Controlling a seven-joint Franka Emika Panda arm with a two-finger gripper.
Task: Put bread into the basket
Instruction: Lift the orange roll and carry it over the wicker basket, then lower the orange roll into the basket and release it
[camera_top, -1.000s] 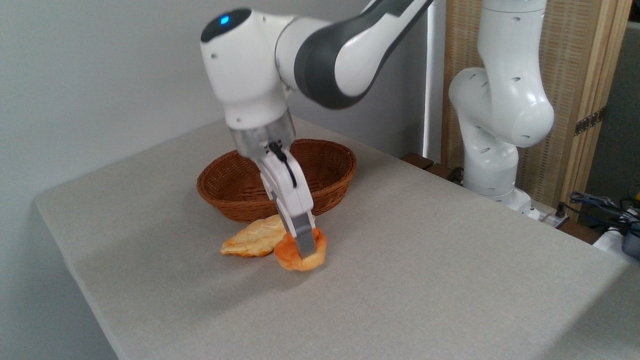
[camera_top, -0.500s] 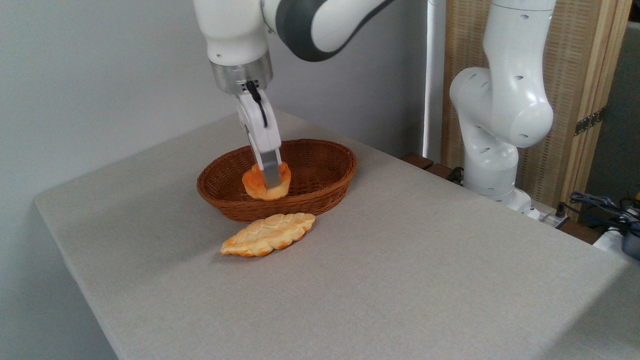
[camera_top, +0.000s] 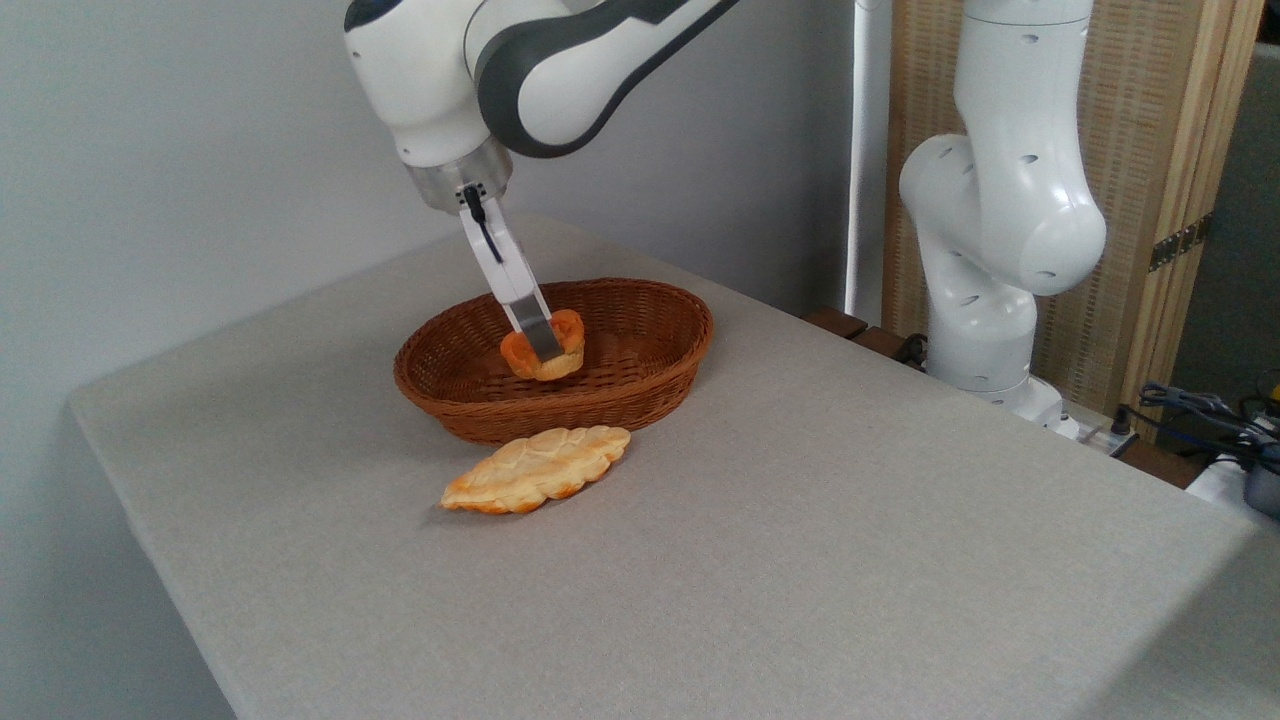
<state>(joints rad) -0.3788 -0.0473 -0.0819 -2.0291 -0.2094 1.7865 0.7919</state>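
Note:
The bread (camera_top: 570, 340) is a small deep-orange bun, inside the basket's opening. My gripper (camera_top: 542, 345) is opening around the bread, its white finger crossing the bun's front. The basket (camera_top: 655, 378) is an oval reddish-brown wicker bowl near the back of the table. Whether the bun touches the basket floor cannot be told from this view.
A pale golden braided loaf (camera_top: 538, 467) lies on the grey tablecloth just in front of the basket. The arm's white base (camera_top: 990, 250) stands past the table's right back edge. Cables (camera_top: 1200, 410) lie at the far right.
My gripper lifted the bun off the table beside the braided loaf and carried it back over the basket rim. It is now farther back inside the basket.

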